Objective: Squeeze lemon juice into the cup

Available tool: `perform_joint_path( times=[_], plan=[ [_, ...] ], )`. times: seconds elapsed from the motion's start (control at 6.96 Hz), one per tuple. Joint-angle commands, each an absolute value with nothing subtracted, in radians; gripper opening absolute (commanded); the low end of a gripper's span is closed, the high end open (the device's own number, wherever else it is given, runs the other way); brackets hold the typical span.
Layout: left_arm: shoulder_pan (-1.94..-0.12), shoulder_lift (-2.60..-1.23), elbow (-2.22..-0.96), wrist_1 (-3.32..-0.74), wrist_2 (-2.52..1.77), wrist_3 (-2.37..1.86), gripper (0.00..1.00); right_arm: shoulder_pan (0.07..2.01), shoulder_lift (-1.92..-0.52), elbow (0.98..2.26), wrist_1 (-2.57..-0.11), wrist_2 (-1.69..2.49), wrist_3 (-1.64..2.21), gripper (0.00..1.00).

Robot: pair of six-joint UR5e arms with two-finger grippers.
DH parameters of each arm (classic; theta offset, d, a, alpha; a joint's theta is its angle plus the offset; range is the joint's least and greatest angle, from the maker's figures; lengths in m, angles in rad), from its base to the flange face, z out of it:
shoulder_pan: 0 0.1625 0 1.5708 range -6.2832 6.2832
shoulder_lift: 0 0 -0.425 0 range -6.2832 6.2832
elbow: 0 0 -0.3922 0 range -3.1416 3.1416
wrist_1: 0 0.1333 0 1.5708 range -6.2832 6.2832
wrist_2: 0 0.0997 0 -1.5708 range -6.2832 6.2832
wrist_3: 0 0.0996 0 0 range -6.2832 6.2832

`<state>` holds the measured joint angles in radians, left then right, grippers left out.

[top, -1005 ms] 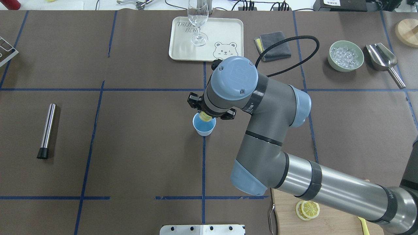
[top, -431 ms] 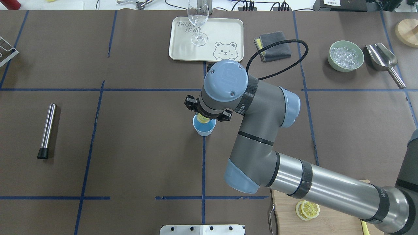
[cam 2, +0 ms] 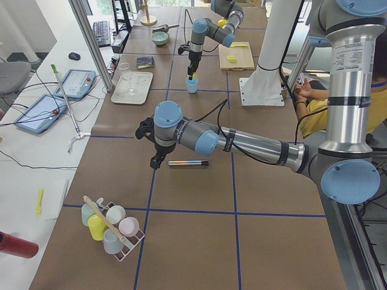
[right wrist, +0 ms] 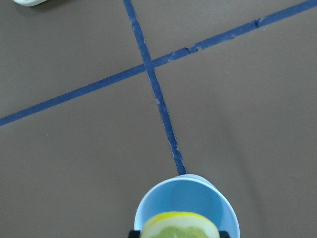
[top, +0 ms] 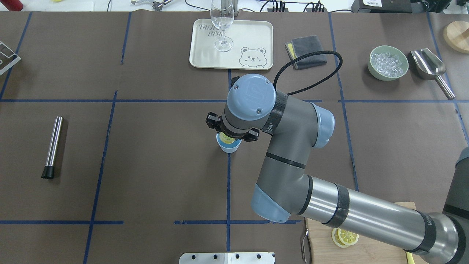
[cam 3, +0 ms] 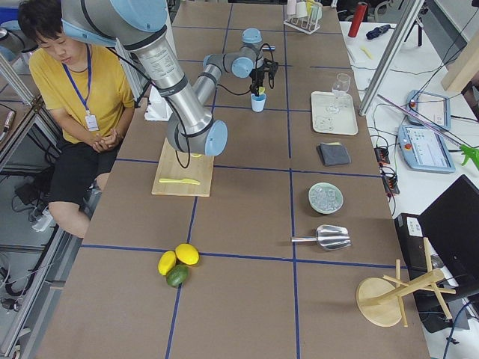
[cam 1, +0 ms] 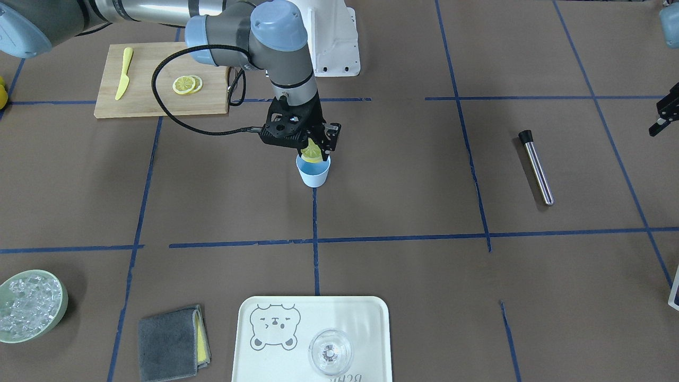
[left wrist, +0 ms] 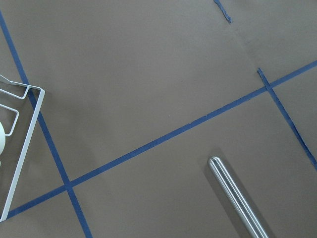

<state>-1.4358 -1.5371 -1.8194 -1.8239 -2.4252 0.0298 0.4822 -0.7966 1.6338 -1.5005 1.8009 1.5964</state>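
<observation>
My right gripper (cam 1: 314, 150) is part open around the lemon slice (cam 1: 312, 154), held upright just above the mouth of the light-blue cup (cam 1: 313, 174) at the table's middle. The right wrist view shows the slice (right wrist: 179, 225) over the cup (right wrist: 187, 203). From overhead, the wrist covers only the far edge of the cup (top: 228, 147), and only a sliver of lemon (top: 226, 139) shows. My left gripper (cam 2: 155, 158) hovers to the side of a steel tube (cam 2: 188, 162) far from the cup. It is open.
A cream tray (top: 253, 33) with a clear glass (top: 221, 22), a grey cloth (top: 307, 51), a green bowl of ice (top: 370, 68) and a metal scoop (top: 428, 64) lie at the far side. A cutting board (cam 1: 154, 101) holds two overlapping lemon slices (cam 1: 186, 84) and a yellow knife (cam 1: 123, 71).
My right arm has drawn back toward the robot and lowered. The lemon slice now sits closer over the cup's mouth and the wrist hides more of the cup.
</observation>
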Motion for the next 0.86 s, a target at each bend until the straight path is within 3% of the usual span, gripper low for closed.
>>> perform_joint_path(
  times=[0.0, 0.14, 0.43, 0.72],
  plan=[
    [-1.436, -1.537, -1.819, -1.824, -2.425, 0.031, 1.0, 0.482, -0.799, 1.634, -1.5, 1.801, 1.597, 0.62],
    [-1.436, -1.537, -1.819, -1.824, -2.425, 0.029, 1.0, 0.482, -0.801, 1.634, -1.5, 1.799, 1.594, 0.64],
    [-1.434, -1.539, -1.807, -1.824, -2.425, 0.029, 1.0, 0.483, -0.802, 1.632, -1.502, 1.799, 1.594, 0.79],
    [-1.427, -1.543, -1.804, -1.833, -2.425, -0.02, 1.0, 0.483, -0.802, 1.634, -1.5, 1.801, 1.588, 0.82]
  ],
)
